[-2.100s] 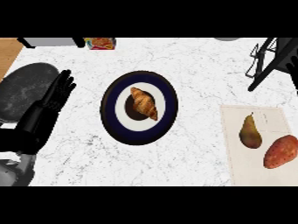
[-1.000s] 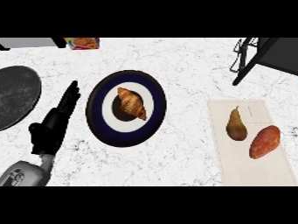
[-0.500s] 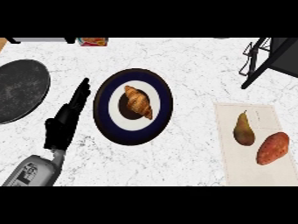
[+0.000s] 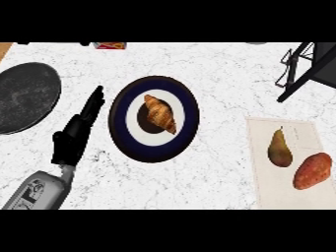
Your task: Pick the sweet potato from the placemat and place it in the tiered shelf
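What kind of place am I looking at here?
Most likely a kitchen: a marbled counter top, a dark pan at its left, and food: a croissant on a plate, a pear and sweet potato on a placemat.

Veined white marble for the counter [image 4: 221, 74]; dull, speckled dark metal for the pan [image 4: 17, 98]. Glossy glaze on the plate [image 4: 119, 129], pale matt cloth-like weave for the placemat [image 4: 305, 132], rough skin on the sweet potato [image 4: 313, 171].

No legible text; mark on left forearm [image 4: 34, 191] unreadable.
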### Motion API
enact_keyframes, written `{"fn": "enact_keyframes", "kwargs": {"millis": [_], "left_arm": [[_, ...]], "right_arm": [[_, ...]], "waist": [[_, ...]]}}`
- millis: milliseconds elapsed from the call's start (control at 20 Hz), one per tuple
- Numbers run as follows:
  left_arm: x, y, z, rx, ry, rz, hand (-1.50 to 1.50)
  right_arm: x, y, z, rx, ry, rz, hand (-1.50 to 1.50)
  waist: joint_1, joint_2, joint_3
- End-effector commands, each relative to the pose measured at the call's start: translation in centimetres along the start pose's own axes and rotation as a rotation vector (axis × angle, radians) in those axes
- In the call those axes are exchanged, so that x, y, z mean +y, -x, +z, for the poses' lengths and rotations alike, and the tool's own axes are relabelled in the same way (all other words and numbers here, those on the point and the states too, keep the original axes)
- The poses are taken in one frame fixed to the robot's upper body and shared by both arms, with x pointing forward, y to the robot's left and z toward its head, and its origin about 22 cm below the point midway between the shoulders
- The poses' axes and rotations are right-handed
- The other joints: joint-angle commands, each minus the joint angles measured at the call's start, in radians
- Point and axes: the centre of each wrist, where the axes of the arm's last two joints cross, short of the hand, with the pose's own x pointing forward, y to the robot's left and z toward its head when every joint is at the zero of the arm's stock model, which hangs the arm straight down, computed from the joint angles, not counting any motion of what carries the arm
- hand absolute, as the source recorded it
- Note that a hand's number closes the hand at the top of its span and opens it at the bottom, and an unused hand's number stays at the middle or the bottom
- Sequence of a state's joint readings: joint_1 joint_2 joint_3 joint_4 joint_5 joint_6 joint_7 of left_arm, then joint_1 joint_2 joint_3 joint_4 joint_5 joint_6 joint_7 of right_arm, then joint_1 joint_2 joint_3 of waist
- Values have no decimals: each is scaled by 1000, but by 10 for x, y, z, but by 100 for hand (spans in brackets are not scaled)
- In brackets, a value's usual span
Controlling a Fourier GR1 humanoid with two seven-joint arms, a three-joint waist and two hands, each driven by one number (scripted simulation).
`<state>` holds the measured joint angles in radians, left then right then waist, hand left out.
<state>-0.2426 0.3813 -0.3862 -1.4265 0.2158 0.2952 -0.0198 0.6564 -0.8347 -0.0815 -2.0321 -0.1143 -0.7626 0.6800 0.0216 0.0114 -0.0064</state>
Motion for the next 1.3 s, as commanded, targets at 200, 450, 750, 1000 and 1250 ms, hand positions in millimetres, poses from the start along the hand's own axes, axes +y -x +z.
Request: {"fn": "enact_keyframes", "kwargs": {"millis": [200, 450, 750, 1000, 1250], "left_arm": [[-9, -2, -2, 0, 4, 13, 0], [-1, -1, 0, 8, -3, -5, 0], [-5, -1, -16, 6, 14, 17, 0], [-7, 2, -4, 6, 11, -6, 0], [-13, 13, -4, 2, 7, 12, 0]], "right_arm": [[-5, -74, 17, 139, -68, 243, -150], [6, -102, 27, 136, -58, 212, -150], [25, -108, 27, 122, -45, 213, -150], [45, -97, 15, 160, -27, 225, -150], [60, -100, 7, 148, -21, 227, -150]], "waist": [[0, -5, 3], [2, -7, 4], [0, -4, 3], [10, -5, 4], [0, -5, 4]]}}
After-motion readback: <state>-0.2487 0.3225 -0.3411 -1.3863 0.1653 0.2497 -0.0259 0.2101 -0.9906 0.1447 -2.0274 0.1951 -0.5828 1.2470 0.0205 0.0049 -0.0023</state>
